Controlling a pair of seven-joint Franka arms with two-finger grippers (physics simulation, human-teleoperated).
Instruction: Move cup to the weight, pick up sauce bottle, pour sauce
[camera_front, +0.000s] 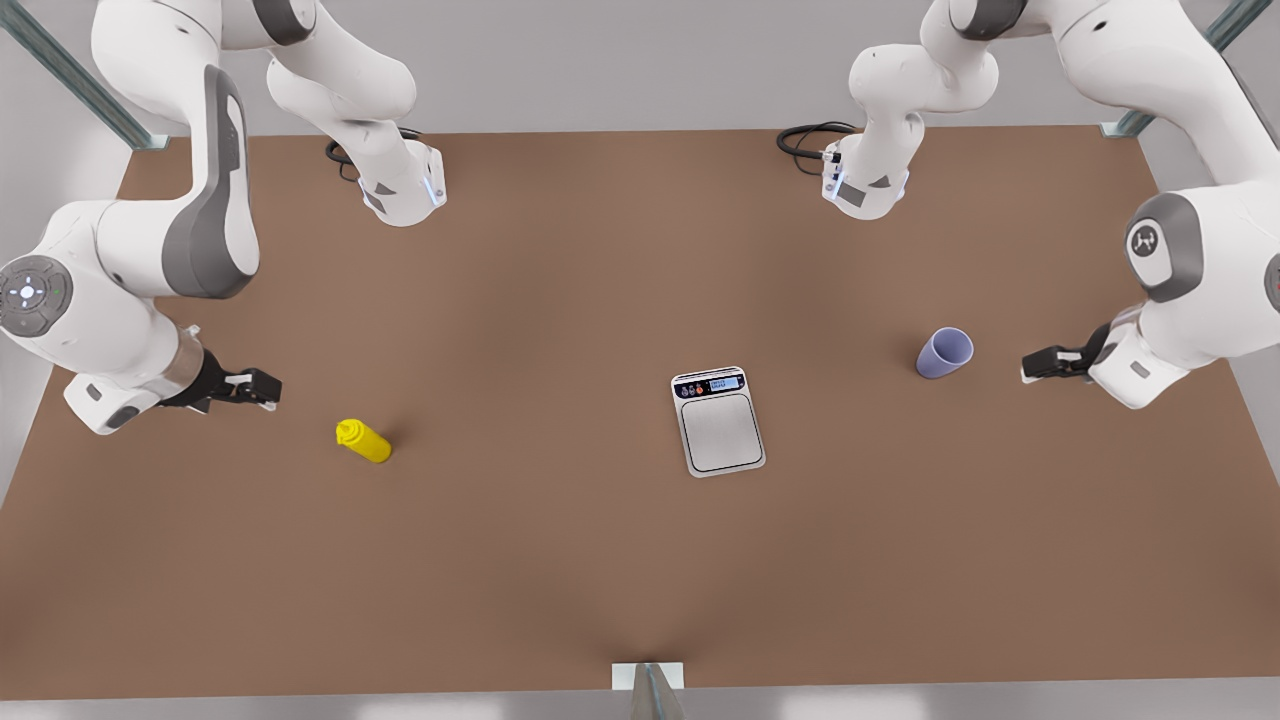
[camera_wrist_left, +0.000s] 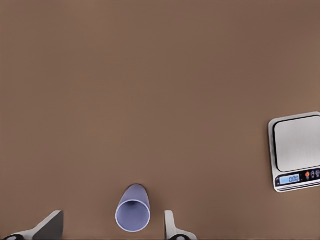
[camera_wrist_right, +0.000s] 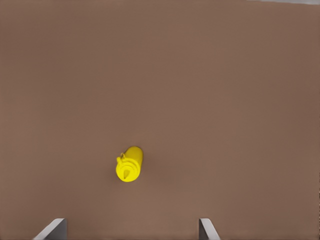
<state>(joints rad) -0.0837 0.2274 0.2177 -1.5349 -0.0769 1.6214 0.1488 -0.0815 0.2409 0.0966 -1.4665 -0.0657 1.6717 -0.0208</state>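
Facing the cup (camera_front: 945, 352) from the front view's right side, the left tool (camera_front: 1030, 364) is the nearer one for the first step. The lavender tumbler stands upright on the table (camera_front: 560, 560) just ahead of the tool's tips, with a gap between them. In the left wrist view the cup (camera_wrist_left: 133, 208) sits between the two spread fingers (camera_wrist_left: 171, 226), closer to one than the other, touching neither, so the tool (camera_wrist_left: 112, 227) looks nearly lined up for a straight advance. The cup's inside appears empty, with no yellow sauce in it.

Beyond the cup, well apart from it and farther from the left tool, lies the kitchen scale (camera_front: 717, 421), flat on the table, its platform bare; the left wrist view catches it (camera_wrist_left: 296, 150) off to one side.

Over on the front view's left, the right tool (camera_front: 262, 388) waits near the sauce bottle (camera_front: 364, 441), which lies just ahead of it and a little off its line. In the right wrist view the bottle (camera_wrist_right: 129, 164) stands ahead of the wide-apart fingers (camera_wrist_right: 52, 231), nozzle cap toward the camera.

By my judgement, nothing of the task is done yet: the cup is not on the scale.
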